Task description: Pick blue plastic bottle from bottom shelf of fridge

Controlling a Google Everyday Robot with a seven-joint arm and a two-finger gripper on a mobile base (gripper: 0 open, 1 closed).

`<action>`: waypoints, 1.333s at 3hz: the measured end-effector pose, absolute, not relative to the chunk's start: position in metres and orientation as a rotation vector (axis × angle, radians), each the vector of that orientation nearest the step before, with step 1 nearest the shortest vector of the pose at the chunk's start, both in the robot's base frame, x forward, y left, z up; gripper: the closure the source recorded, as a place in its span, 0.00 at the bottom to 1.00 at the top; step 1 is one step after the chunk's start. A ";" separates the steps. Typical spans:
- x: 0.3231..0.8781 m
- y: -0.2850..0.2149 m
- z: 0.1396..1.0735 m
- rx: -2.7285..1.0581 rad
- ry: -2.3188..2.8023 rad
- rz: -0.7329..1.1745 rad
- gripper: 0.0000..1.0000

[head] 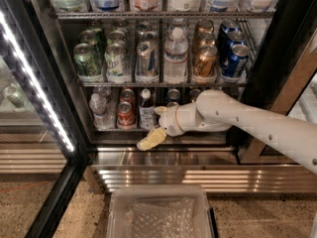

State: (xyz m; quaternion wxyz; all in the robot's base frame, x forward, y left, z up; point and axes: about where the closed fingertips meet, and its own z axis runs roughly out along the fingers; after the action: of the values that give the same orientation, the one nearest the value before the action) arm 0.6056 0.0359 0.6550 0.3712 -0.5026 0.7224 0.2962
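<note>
Gripper (155, 125) sits at the front edge of the bottom shelf (113, 129), centre of the fridge (280, 43) opening. Its fingers are spread wide with nothing between them: the lower yellowish finger (151, 139) hangs down-left over the steel base (163, 157), and the upper pale tip is up near the bottle row.

The blue plastic bottle (146, 110), dark with a white cap, stands upright on the bottom shelf just left of the gripper, close beside the upper fingertip. Cannot tell if they touch. It is not held.

A red can (125, 114) is just left of the bottle, and a small clear water bottle (98, 110) is further left. More can tops sit behind the wrist.

The white arm (257, 128) runs from the gripper out right and nearer, past the fridge's black frame.

On the rack above are rows of cans and a larger clear water bottle (176, 56). A lit LED strip (34, 78) runs down the left side. A clear plastic bin (161, 212) is on the floor nearest the camera.
</note>
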 end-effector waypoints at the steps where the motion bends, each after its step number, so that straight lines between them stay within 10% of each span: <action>1: 0.622 0.033 0.649 -1.275 1.859 0.717 0.22; 4: 0.651 -0.004 0.646 -1.206 1.941 0.537 0.09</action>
State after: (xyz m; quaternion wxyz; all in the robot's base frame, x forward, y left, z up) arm 0.6506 -0.0043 0.6460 0.3867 -0.4737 0.7626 0.2110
